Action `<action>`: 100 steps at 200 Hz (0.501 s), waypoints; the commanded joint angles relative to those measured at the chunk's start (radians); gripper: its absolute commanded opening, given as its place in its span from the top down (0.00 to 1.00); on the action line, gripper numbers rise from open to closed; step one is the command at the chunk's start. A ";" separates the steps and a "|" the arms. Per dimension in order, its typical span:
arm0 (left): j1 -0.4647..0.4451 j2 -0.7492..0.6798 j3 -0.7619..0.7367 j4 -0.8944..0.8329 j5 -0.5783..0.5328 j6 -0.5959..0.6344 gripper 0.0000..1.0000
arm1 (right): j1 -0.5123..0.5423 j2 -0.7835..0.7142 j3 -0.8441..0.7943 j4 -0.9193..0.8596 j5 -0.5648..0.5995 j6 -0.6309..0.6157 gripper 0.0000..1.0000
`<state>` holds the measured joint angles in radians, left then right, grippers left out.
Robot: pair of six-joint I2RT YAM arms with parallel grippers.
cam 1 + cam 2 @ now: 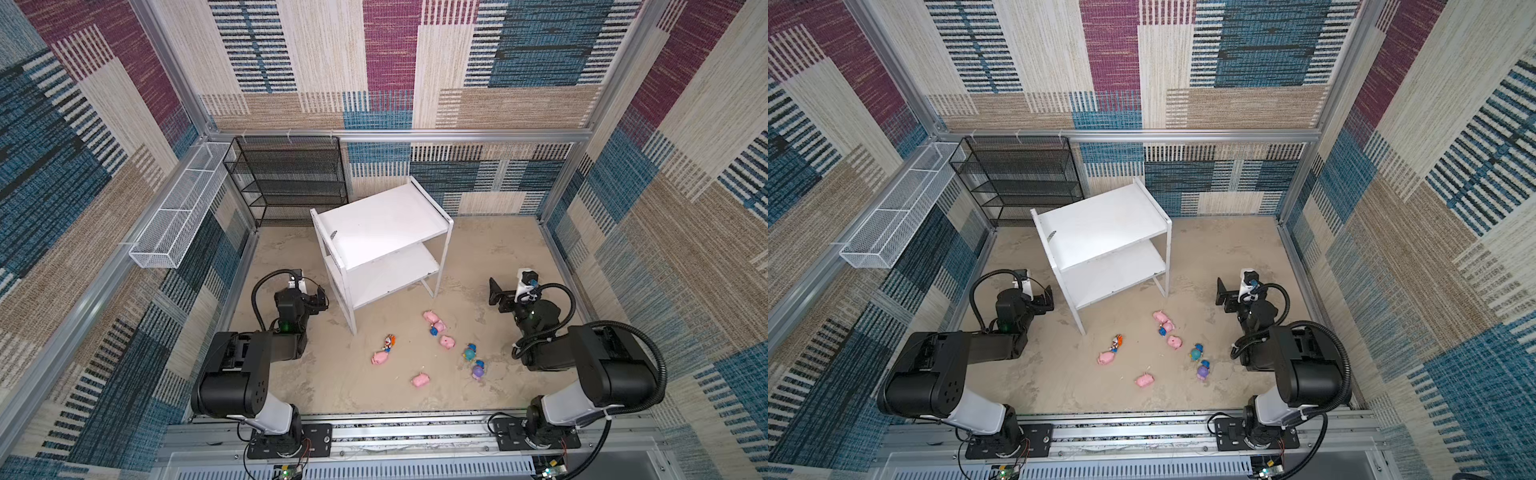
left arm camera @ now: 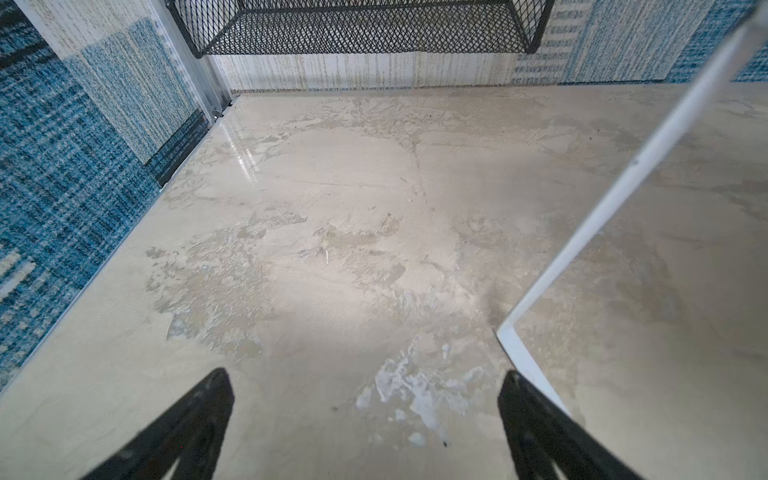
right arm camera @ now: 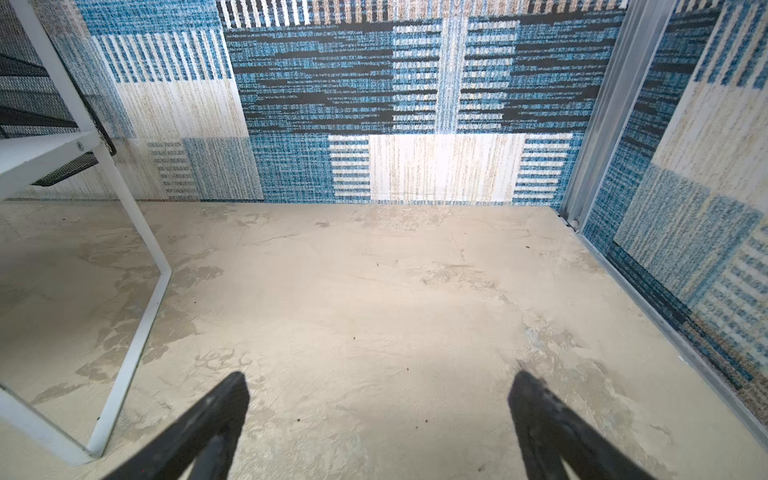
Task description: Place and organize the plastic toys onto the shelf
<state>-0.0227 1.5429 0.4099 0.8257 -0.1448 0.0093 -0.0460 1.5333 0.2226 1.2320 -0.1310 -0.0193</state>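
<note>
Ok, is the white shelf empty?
Empty: both boards of the white shelf are bare; the plastic toys lie on the floor.

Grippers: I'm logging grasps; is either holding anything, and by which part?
Nothing is held: left gripper and right gripper are both open, empty.

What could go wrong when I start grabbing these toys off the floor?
1. Two pink plastic pigs and a small blue-and-white figurine lie bunched together; wide-open jaws may catch or scatter neighbours.
2. The left gripper sits close beside a leg of the white two-tier shelf; a swing might nudge it.
</note>
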 commanded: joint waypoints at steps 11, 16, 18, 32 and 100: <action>0.004 -0.002 0.002 0.019 0.019 0.012 0.01 | 0.001 0.001 0.006 0.020 -0.004 -0.005 0.00; 0.003 -0.002 0.002 0.019 0.019 0.012 0.01 | 0.001 0.000 0.005 0.020 -0.003 -0.007 0.00; 0.003 -0.001 0.002 0.019 0.018 0.012 0.01 | 0.001 0.000 0.006 0.020 -0.003 -0.007 0.00; 0.003 -0.002 0.001 0.019 0.019 0.012 0.01 | 0.005 0.000 0.006 0.019 0.002 -0.008 0.00; 0.004 -0.001 0.003 0.018 0.020 0.012 0.01 | 0.026 -0.001 0.002 0.024 0.031 -0.023 0.00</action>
<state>-0.0216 1.5429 0.4110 0.8257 -0.1272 0.0093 -0.0231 1.5333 0.2226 1.2320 -0.1200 -0.0349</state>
